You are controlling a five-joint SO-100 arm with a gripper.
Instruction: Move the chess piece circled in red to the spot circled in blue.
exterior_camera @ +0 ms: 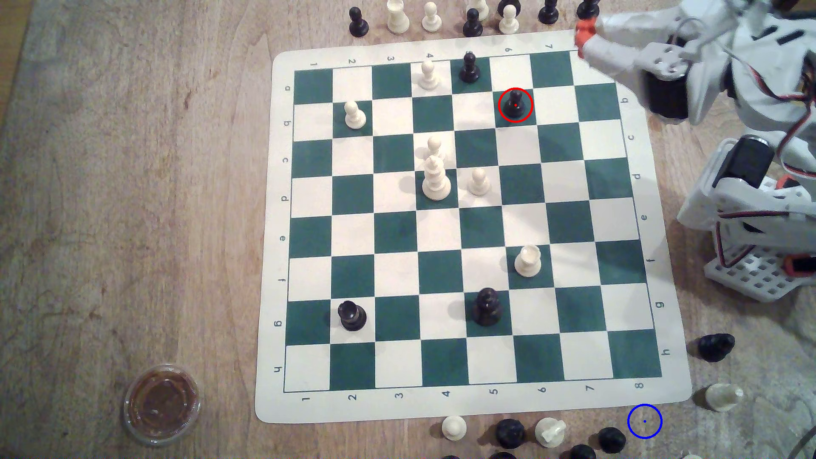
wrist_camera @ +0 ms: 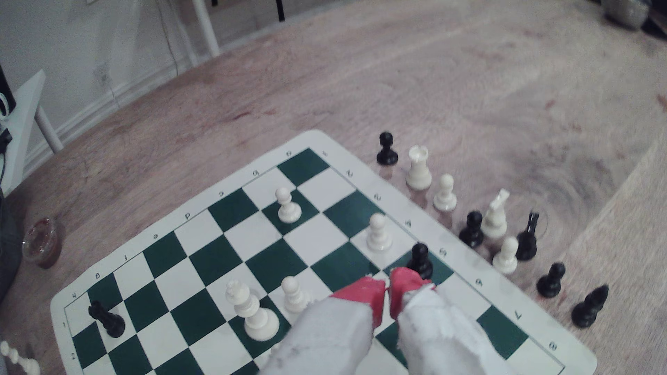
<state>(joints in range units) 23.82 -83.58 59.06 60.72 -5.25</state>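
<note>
Nearest my wrist camera, the gripper [wrist_camera: 388, 288] looks pinched nearly closed and empty, well apart from the red-circled black pawn [exterior_camera: 515, 105] and the blue-circled spot [exterior_camera: 644, 421].

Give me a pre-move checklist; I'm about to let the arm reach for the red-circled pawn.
1. Circled pawn upright on its square: ok.
2. End effector free of any piece: ok, tips together, nothing between.
3. End effector open for the grasp: not ok.
4. End effector over the pawn: not ok, it is off toward the board's far corner.
5. Blue ring on bare wood, unoccupied: ok.
6. Clearance from the neighbouring black pawn: cannot tell.
</note>
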